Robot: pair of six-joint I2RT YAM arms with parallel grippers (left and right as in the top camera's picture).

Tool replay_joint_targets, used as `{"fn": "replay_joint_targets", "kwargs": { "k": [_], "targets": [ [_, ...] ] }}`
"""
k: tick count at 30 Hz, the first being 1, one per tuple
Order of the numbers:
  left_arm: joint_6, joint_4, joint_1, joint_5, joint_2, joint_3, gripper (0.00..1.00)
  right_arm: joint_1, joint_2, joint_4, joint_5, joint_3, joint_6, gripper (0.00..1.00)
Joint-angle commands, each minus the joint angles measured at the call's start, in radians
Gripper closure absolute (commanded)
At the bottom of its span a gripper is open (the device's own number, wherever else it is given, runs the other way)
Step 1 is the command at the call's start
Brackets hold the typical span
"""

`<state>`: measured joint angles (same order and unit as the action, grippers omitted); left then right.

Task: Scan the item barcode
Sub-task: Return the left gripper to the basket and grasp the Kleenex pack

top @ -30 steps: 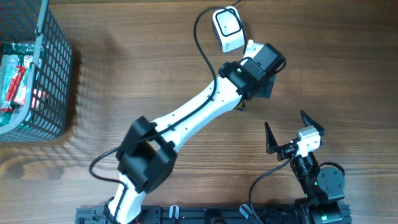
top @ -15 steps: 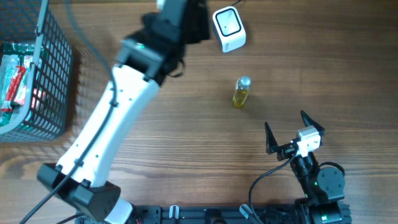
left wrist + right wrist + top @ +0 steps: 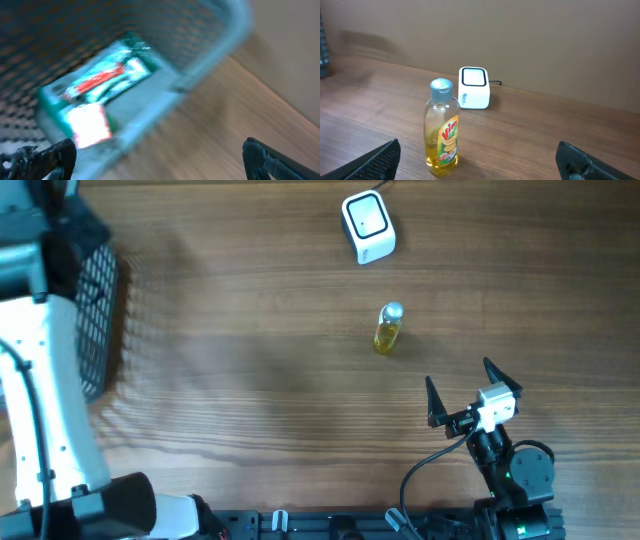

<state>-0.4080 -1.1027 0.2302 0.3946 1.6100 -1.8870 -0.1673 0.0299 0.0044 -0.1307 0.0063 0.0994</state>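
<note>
The left arm (image 3: 40,410) is stretching along the far left side, left end effector (image 3: 159,157) gaping empty. The right end effector (image 3: 463,387) is sitting near its base, jaws spread, empty.

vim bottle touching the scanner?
Apart. The overhead view shows bare table between the bottle and the scanner; the right wrist view has the bottle standing clear in front of it.

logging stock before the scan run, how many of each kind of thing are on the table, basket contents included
bottles: 1, the yellow bottle
scanners: 1, the white scanner
baskets: 1, the wire basket
packets: several in view, green, red and white-pink ones inside the basket, blurred
total: more than 4
</note>
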Motion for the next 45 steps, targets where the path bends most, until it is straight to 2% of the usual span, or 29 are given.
{"fn": "replay_joint_targets", "kwargs": {
  "k": [1, 5, 11, 18, 29, 34, 40, 43, 45],
  "targets": [
    [-0.08, -0.032, 0.145, -0.015, -0.017, -0.01, 0.0, 0.005, -0.001, 0.005, -0.001, -0.001, 0.006, 0.0],
    [-0.135, -0.04, 0.262, -0.024, -0.016, 0.006, 0.0, 0.005, -0.001, 0.005, -0.001, -0.001, 0.005, 0.0],
    [-0.178, -0.025, 0.335, -0.024, -0.003, 0.095, 0.0, 0.005, -0.001, 0.004, -0.001, -0.001, 0.005, 0.0],
    [-0.177, 0.098, 0.351, -0.024, 0.023, 0.235, 0.01, 0.005, -0.001, 0.005, -0.001, -0.001, 0.006, 0.0],
    [-0.176, 0.124, 0.352, -0.049, 0.154, 0.236, 0.02, 0.005, -0.001, 0.004, -0.001, -0.001, 0.005, 0.0],
    [-0.145, 0.113, 0.352, -0.117, 0.194, 0.236, 0.01, 0.005, -0.001, 0.005, -0.001, -0.001, 0.005, 0.0],
    [-0.143, 0.105, 0.356, -0.133, 0.235, 0.236, 0.0, 0.005, -0.001, 0.005, -0.001, -0.001, 0.005, 0.0],
    [-0.063, 0.097, 0.357, -0.204, 0.244, 0.236, 0.0, 0.005, -0.001, 0.005, -0.001, -0.001, 0.005, 0.0],
    [-0.063, 0.091, 0.357, -0.204, 0.251, 0.236, 0.0, 0.005, -0.001, 0.005, -0.001, -0.001, 0.005, 0.0]
  ]
}}
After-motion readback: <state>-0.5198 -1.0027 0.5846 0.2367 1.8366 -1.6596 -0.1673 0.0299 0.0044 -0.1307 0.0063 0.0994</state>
